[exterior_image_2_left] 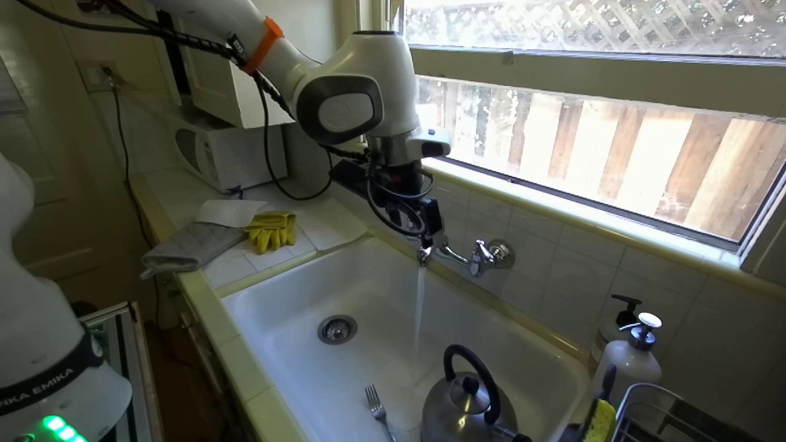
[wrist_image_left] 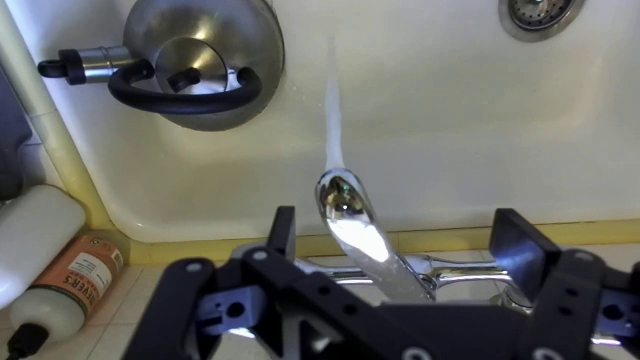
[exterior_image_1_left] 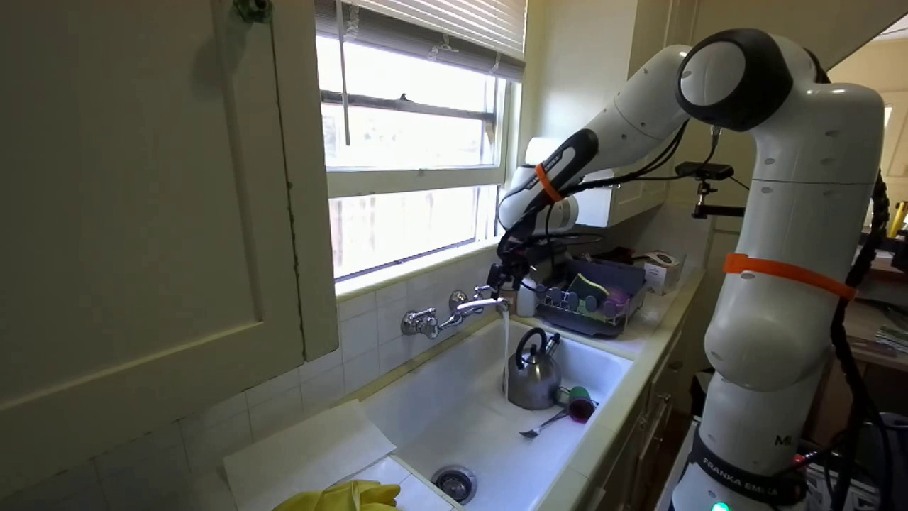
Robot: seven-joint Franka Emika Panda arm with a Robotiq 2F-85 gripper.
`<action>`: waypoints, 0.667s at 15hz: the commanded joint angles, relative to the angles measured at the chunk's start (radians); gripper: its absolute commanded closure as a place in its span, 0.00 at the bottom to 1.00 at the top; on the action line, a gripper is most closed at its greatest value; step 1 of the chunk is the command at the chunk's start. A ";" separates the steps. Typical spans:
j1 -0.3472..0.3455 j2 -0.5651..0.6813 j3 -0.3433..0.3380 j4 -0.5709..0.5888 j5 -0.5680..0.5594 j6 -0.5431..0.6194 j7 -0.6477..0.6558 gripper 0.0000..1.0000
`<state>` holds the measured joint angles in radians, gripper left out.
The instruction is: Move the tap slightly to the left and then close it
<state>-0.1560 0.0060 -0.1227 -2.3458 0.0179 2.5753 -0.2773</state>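
The chrome tap is mounted on the tiled wall above the white sink. It also shows in an exterior view. A stream of water runs from its spout tip into the sink. In the wrist view the spout slants up and left between my two fingers, apart from both in the picture. My gripper is open with nothing held. In both exterior views the gripper points down at the spout, close over it. My gripper hides part of the spout and a handle there.
A metal kettle with a dark handle stands in the sink, near a fork and a cup. Soap bottles and a dish rack stand at the sink's end. Yellow gloves lie opposite. The window wall is behind the tap.
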 commanded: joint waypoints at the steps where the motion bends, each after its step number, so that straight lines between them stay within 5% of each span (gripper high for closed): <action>1: 0.001 0.066 -0.005 0.051 0.057 0.027 -0.139 0.00; 5: -0.014 0.110 0.024 0.091 0.212 0.002 -0.387 0.00; 10: -0.025 0.163 0.036 0.131 0.205 -0.002 -0.490 0.00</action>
<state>-0.1612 0.1287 -0.1048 -2.2491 0.2096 2.5790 -0.6990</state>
